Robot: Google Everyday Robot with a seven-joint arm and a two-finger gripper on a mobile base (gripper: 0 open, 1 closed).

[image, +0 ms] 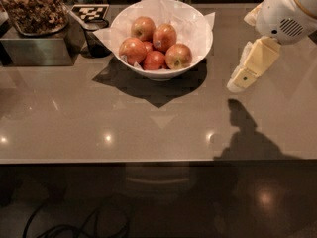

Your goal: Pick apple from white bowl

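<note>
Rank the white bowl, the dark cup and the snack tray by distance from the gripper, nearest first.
The gripper hovers at the right.
1. white bowl: centre back, to its left.
2. dark cup: left of the bowl.
3. snack tray: far left corner.

The white bowl [159, 75], lined with white paper, stands on the brown table [74, 118] and holds six apples. The apple [178, 56] with the yellow-green dimple lies at the front right of the bowl. The gripper [238, 82] hangs above the table, to the right of the bowl and apart from it.
</note>
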